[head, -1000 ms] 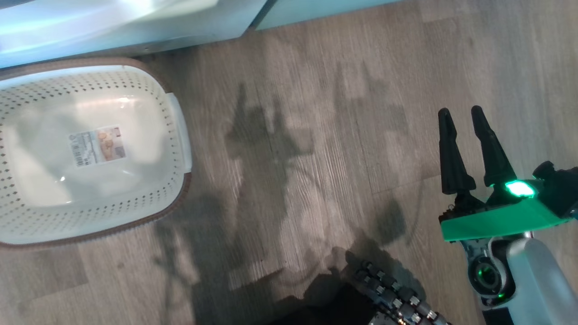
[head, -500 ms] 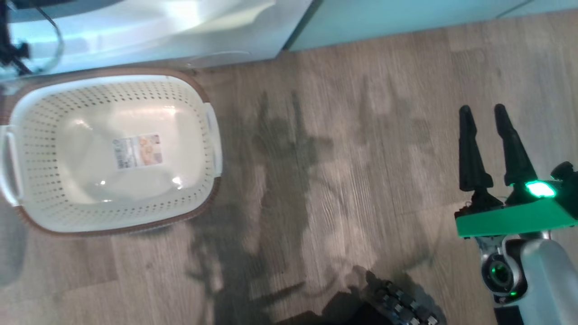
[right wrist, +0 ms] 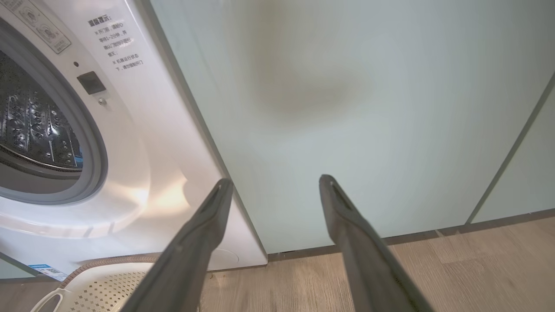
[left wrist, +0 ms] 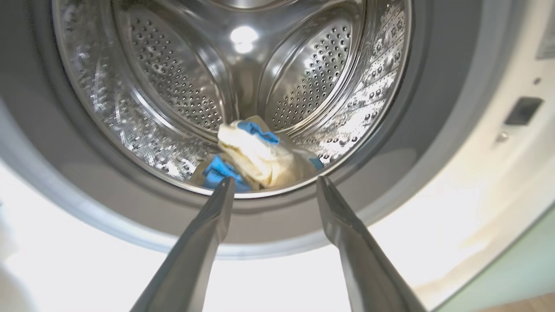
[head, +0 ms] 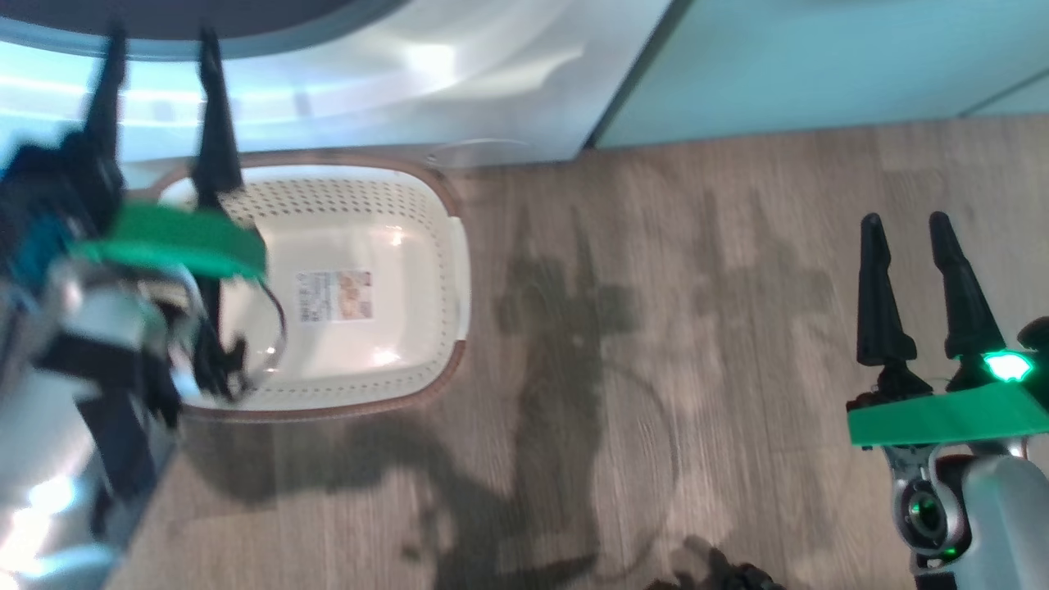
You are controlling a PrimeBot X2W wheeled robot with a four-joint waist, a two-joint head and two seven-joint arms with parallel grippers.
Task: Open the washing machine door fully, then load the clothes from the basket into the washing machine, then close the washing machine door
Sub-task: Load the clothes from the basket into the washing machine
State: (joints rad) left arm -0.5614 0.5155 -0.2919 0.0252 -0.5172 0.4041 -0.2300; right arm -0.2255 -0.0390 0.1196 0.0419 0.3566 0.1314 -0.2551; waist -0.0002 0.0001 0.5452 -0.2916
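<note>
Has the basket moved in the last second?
No. The basket still sits against the washing machine, its right end just short of the machine's right corner; both slid across the head view together, so the camera turned.

The washing machine (right wrist: 173, 143) front is carrying a printed notice (right wrist: 116, 43) of several lines of Chinese characters, too small to read. It is also bearing a grey sticker (right wrist: 41, 26) beside the drum mouth and a blue sticker (right wrist: 45, 271) low down, both illegible. The basket (head: 361, 205) floor is showing a label (head: 332, 297) with what looks like a barcode, its print too blurred to read.
</note>
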